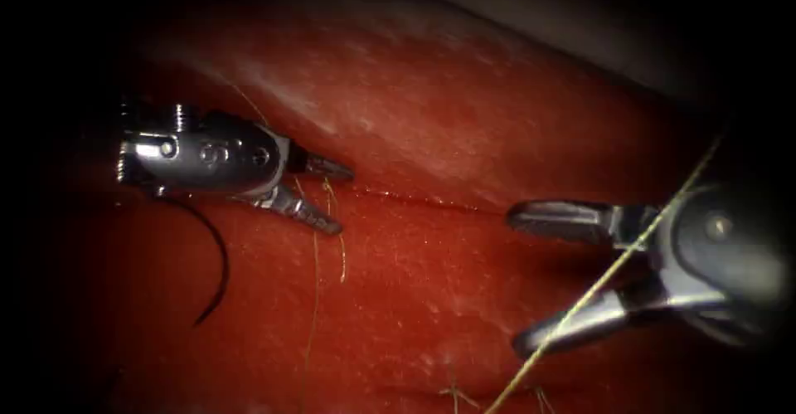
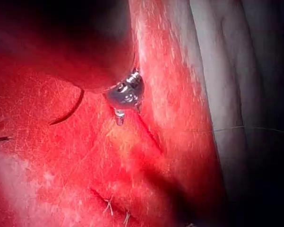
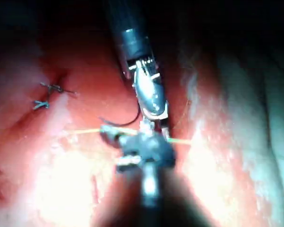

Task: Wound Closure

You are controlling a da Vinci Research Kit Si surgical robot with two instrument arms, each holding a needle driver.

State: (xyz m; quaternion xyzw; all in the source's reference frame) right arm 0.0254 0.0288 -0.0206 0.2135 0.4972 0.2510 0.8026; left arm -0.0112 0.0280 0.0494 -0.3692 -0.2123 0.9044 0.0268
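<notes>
Our left tool holds its jaws narrowly apart at the cut, gripping nothing, and our right tool gapes wide and empty with the thread slanting across it. The needle lies loose on the tissue, left of the cut and outside the flesh. We judge the work partly done: the wrist views show knotted stitches on a separate cut, with thread ends at the endoscope's lower edge, while the stretch between our tools looks unclosed.

Left tool, mid-left, gapes empty over the cut; needle lies lower left; right tool gapes, thread crossing it.
</notes>
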